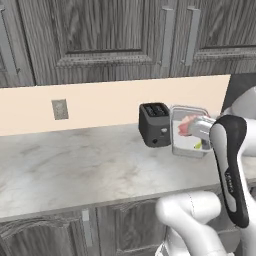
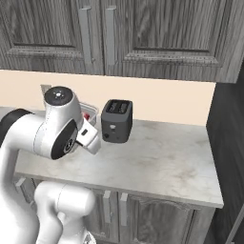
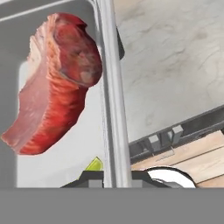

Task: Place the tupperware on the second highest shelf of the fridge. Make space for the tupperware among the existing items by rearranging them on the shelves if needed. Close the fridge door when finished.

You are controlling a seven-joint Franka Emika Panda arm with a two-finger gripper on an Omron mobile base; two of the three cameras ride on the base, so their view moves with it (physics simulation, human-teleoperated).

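Though clear-walled, square tupperware (image 1: 189, 131), marbled counter (image 1: 75, 165)

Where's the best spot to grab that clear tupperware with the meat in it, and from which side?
Take the tupperware by its thin side wall, coming down over the rim with one finger inside and one outside. The tub is too wide to span, and its wall is flat and upright. The hand already looks shut on that wall, beside the meat.

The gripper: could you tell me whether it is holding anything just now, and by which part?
The gripper is shut on the tupperware, pinching one side wall at its rim.
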